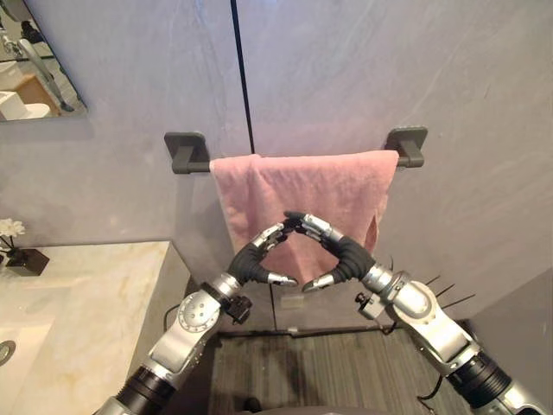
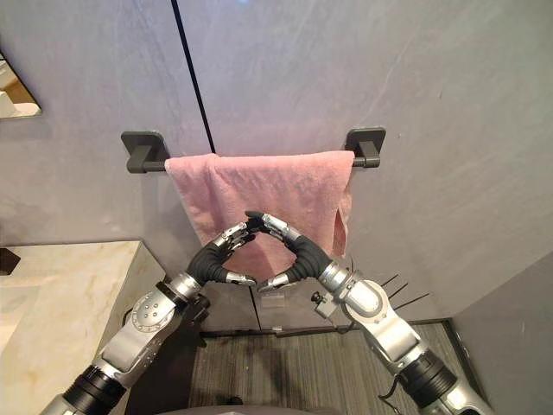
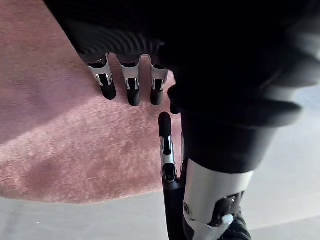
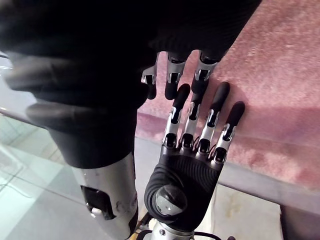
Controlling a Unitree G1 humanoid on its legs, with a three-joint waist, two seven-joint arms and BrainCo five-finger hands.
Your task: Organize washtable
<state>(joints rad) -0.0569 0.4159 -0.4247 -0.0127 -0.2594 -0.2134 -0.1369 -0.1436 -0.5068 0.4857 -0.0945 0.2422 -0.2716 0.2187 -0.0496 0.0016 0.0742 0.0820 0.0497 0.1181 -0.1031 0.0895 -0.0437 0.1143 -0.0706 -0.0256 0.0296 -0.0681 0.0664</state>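
The pink towel (image 1: pixel 302 186) is found draped over the wall bar (image 1: pixel 186 156) with its lower edge uneven, and the left hand (image 1: pixel 255 258) and right hand (image 1: pixel 347 252) are held before it, fingers extended and nothing gripped, so straightening is judged unfinished.

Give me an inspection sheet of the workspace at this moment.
Surface: pale marble countertop, lower left.
Job's things: pink towel draped over the dark wall rail, lower edge uneven.
Clutter: small dark flower pot at the countertop's left edge.
Hands: left hand and right hand open, in front of the towel, fingertips meeting.
Cables: black cable hanging beside the right forearm.
Surroundings: grey wall, mirror upper left, striped floor below.
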